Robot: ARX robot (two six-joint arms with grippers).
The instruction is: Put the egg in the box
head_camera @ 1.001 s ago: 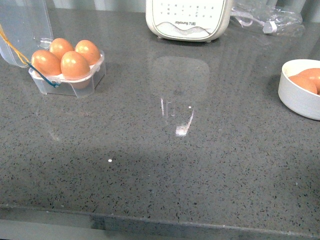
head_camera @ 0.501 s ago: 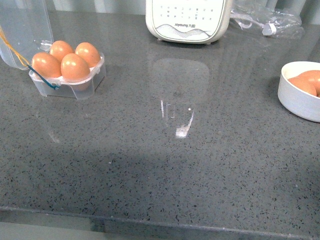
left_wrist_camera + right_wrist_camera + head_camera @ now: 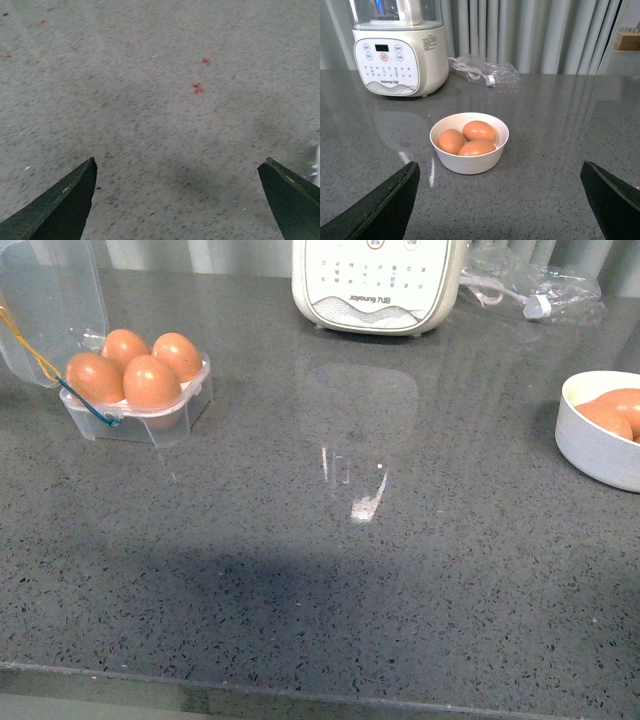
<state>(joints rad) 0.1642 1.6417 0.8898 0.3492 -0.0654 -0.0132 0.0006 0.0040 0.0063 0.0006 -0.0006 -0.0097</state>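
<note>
The clear plastic box [image 3: 190, 395] sits at the far left of the grey counter in the front view, its hinged lid [image 3: 45, 300] open and tipped back. Several orange-brown eggs fill its cells; the nearest egg [image 3: 152, 382] is at the front. Neither arm shows in the front view. My left gripper [image 3: 177, 165] is open over a bare speckled surface, holding nothing. My right gripper [image 3: 500, 167] is open and empty, a short way in front of the white bowl [image 3: 469, 162], which holds three brown eggs [image 3: 479, 131].
A cream kitchen appliance [image 3: 377, 280] stands at the back of the counter, with a clear plastic bag [image 3: 530, 285] and a cable beside it. The white bowl [image 3: 590, 445] is at the right edge. The counter's front edge [image 3: 300, 690] runs along the bottom.
The front view has shifted slightly, so the box, bowl and appliance sit a little differently in the picture. Nothing on the counter has been moved.
</note>
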